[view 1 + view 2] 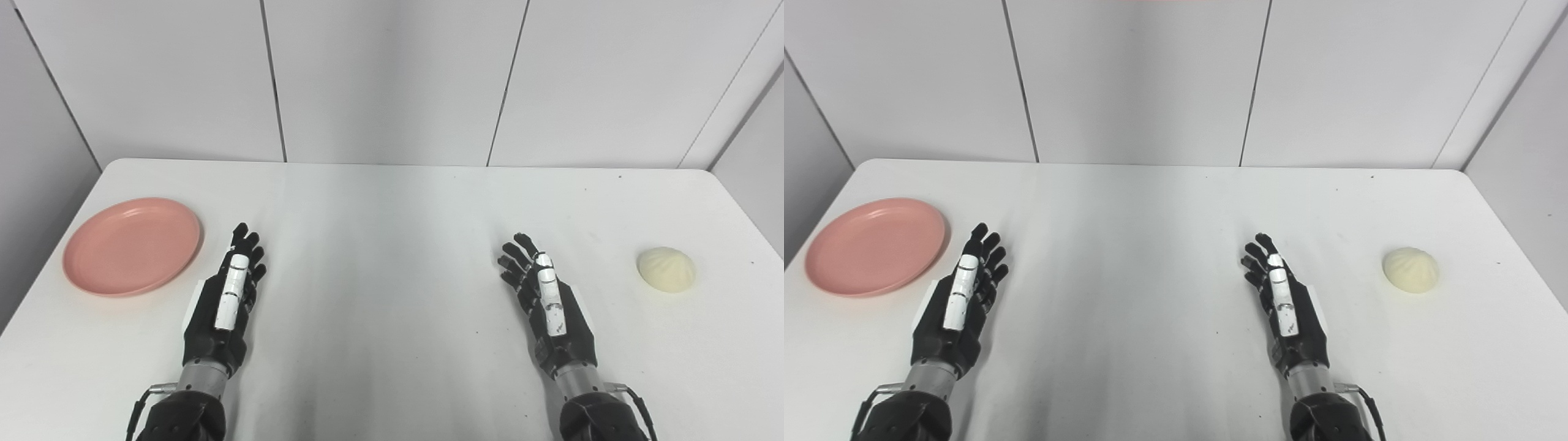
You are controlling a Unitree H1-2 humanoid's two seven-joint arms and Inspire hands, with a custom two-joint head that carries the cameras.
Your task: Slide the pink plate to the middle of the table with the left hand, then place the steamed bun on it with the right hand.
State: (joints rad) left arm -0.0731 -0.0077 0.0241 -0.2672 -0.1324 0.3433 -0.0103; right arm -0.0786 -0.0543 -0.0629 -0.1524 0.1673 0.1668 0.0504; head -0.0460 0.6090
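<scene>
1. I see the big white surface (392, 257) first. It fills most of my view, and grey wall panels (392, 79) stand behind it.
2. The pink plate (131, 246) lies flat at the far left side of the surface. It is round, so it has no long side and points no way. It has nothing on it.
3. My left hand (228, 300) is just right of the plate, not touching it. Its fingers (245, 245) are open and spread, pointing away from me. It holds nothing.
4. My right hand (547, 300) is near the right side. Its fingers (517, 254) are open too, and it holds nothing.
5. The steamed bun (666, 269) sits far right, apart from my right hand. It is round like a dome, folds on top.
</scene>
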